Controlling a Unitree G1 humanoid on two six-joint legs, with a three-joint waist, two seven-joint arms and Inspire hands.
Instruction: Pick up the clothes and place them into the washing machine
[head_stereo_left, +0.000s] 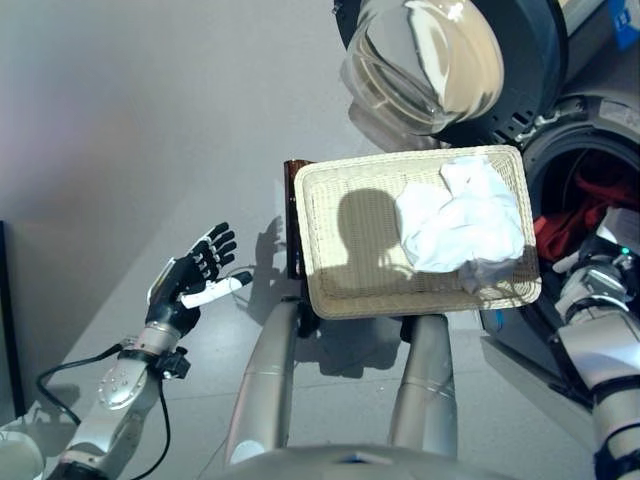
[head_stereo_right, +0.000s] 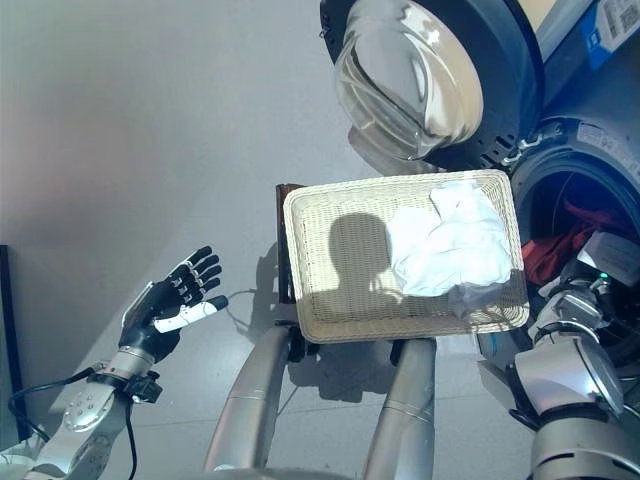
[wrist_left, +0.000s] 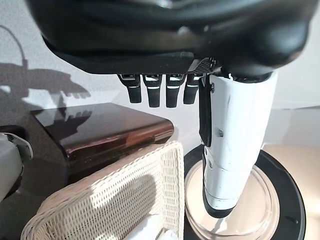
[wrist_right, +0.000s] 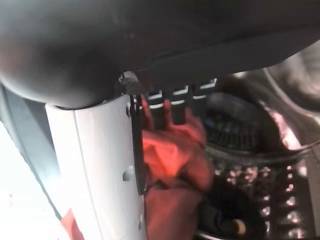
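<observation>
Your left hand (head_stereo_left: 190, 275) hangs over bare floor (head_stereo_left: 120, 150), well left of the work, fingers spread and holding nothing. Ahead of you the wicker basket (head_stereo_left: 345, 290) rests on a dark stand (head_stereo_left: 293, 220), with a crumpled white garment (head_stereo_left: 460, 225) lying in its right half. Just right of the basket, your right hand (wrist_right: 100, 165) reaches into the washing machine drum (head_stereo_left: 590, 165); its fingers are pressed among the red clothes (head_stereo_left: 570, 225) there, and you cannot tell whether they grip. Farthest off, the machine's round glass door (head_stereo_left: 430, 65) stands swung open above the basket.
</observation>
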